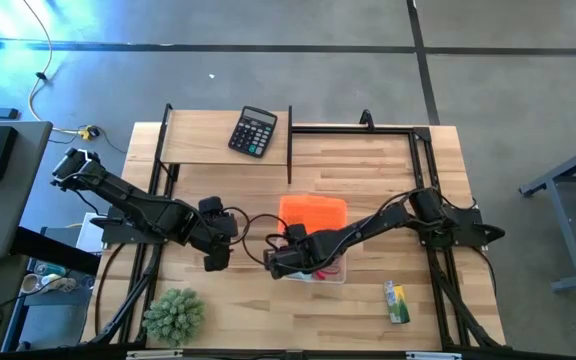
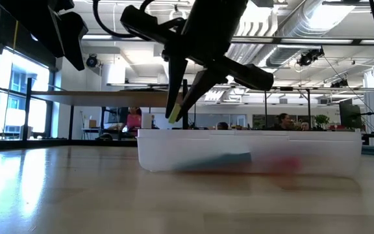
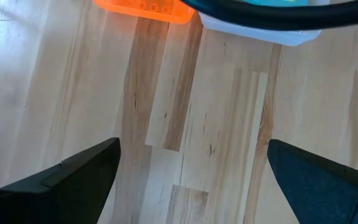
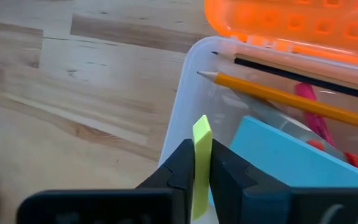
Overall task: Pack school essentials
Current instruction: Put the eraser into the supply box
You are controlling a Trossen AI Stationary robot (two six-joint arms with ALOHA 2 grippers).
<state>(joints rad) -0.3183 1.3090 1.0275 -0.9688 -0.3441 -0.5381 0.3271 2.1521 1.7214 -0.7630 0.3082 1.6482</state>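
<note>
My right gripper point(image 4: 201, 171) is shut on a small yellow block point(image 4: 201, 143) just above the left end of a clear plastic box point(image 1: 336, 272). Inside the box lie two thin pencils point(image 4: 278, 96), a pink pen point(image 4: 309, 104), a light-blue notepad point(image 4: 278, 149) and something red point(image 4: 353, 163). The box's orange lid point(image 1: 313, 212) lies open on its far side. A green-yellow packet point(image 1: 398, 302) lies flat on the table to the box's right. My left gripper point(image 3: 191, 180) hangs open over bare wood left of the box. My right gripper pinches the yellow block's two flat faces point(image 4: 202, 163) between its two fingers. The block stands on edge and its free end point(image 2: 174, 115) sticks out past the fingertips. The fingers slant down from the table's right. The block is lifted clear, over the box's left rim point(image 4: 184, 106).
A black calculator point(image 1: 253, 131) lies on a raised shelf at the far side. A spiky green plant point(image 1: 173, 315) stands at the near left corner. Black frame rails point(image 1: 290, 140) run along the table's far, left and right sides. Bare wood shows near the front edge.
</note>
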